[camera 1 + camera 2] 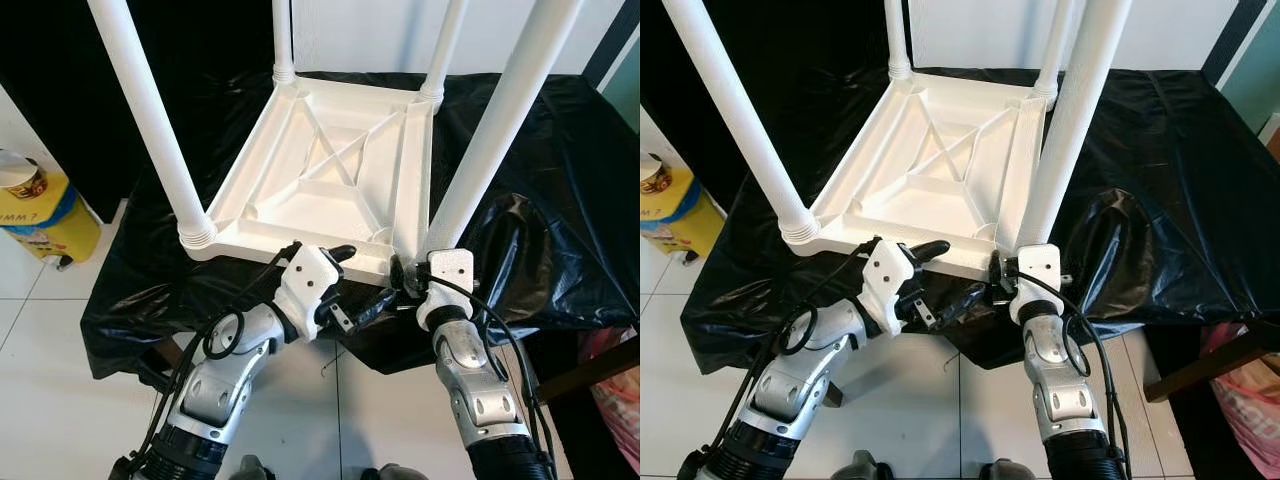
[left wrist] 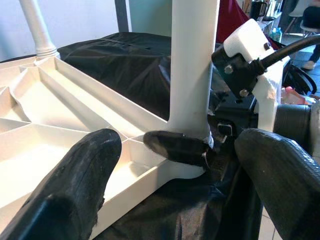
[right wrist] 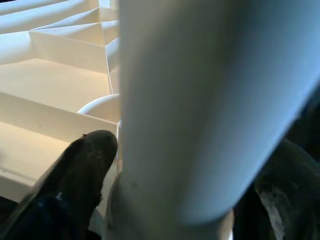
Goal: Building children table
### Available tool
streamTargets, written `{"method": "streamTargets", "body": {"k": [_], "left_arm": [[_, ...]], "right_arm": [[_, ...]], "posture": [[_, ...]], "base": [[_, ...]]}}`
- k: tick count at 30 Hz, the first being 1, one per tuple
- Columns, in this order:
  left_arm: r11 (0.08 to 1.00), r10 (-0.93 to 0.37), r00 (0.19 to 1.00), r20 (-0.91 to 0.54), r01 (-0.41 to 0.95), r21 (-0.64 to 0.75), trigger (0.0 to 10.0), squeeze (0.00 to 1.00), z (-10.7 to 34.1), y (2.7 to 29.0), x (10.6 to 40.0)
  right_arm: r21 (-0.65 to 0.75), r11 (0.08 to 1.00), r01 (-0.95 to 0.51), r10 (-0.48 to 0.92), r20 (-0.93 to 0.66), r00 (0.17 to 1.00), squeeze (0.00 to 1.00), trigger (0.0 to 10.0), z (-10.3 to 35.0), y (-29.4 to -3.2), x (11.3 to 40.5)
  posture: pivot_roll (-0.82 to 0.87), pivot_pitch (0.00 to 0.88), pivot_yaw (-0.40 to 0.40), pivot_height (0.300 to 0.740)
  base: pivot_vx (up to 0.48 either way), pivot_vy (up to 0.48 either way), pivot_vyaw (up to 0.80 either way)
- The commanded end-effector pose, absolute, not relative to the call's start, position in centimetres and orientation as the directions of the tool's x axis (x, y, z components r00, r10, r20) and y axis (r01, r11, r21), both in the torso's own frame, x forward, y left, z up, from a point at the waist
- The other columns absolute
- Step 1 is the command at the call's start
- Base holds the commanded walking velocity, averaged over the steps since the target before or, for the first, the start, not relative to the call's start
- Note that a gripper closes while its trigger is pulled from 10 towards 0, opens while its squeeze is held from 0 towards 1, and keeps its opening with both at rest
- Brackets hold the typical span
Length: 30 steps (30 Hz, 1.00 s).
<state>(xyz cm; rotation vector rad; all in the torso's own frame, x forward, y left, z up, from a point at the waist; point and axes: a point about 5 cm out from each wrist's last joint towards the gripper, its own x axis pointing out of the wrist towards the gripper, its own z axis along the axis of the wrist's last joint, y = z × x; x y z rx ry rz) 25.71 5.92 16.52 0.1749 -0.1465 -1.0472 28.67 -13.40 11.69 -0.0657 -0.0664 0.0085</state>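
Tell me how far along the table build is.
All four legs stand in the corners of the upturned white tabletop on the black sheet. In hand: the right gripper clasps the base of the near right leg, apparently seating it; the left gripper is open beside it. Left: flipping the table upright.

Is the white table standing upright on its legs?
No. The table lies upside down on the black sheet, legs pointing up.

Four white legs (image 1: 148, 110) stand up around the upturned tabletop (image 1: 330, 175); open room between them over its ribbed middle, near-right corner blocked by the right gripper (image 1: 405, 272).
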Motion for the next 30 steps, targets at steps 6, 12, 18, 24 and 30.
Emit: {"method": "streamTargets", "body": {"k": [6, 12, 18, 24, 30], "left_arm": [[0.527, -0.845, 0.534, 0.028, 0.823, 0.211, 10.0, 0.00, 16.0, 6.3, 25.8], [0.531, -0.842, 0.539, 0.026, 0.820, 0.215, 10.0, 0.00, 16.1, 6.5, 25.9], [0.551, -0.827, 0.562, 0.023, 0.802, 0.228, 10.0, 0.00, 16.2, 7.3, 26.5], [0.584, -0.798, 0.602, 0.015, 0.768, 0.263, 10.0, 0.00, 16.6, 9.0, 27.5], [0.608, -0.771, 0.637, 0.005, 0.733, 0.304, 10.0, 0.00, 17.1, 10.7, 28.6]], "right_arm": [[-0.069, 0.994, -0.089, 0.094, 0.078, 0.992, 0.00, 10.0, 11.4, -13.3, 26.8], [-0.072, 0.991, -0.112, 0.117, 0.081, 0.990, 0.00, 10.0, 11.3, -13.3, 26.2], [-0.089, 0.983, -0.163, 0.169, 0.073, 0.983, 0.00, 10.0, 11.0, -13.6, 24.8], [-0.094, 0.955, -0.282, 0.287, 0.043, 0.957, 0.00, 10.0, 10.5, -13.4, 23.3], [-0.094, 0.913, -0.396, 0.400, 0.031, 0.916, 0.00, 10.0, 10.5, -12.9, 22.8]], "posture": [[0.04, 0.076, -0.035, 0.740], [0.04, 0.075, -0.035, 0.740], [0.03, 0.075, -0.029, 0.740], [0.02, 0.073, -0.023, 0.740], [0.02, 0.069, -0.023, 0.740]], "base": [[0.000, 0.000, 0.00], [0.000, 0.000, 0.00], [0.000, 0.000, 0.00], [0.000, 0.000, 0.00], [0.000, 0.000, 0.00]]}}
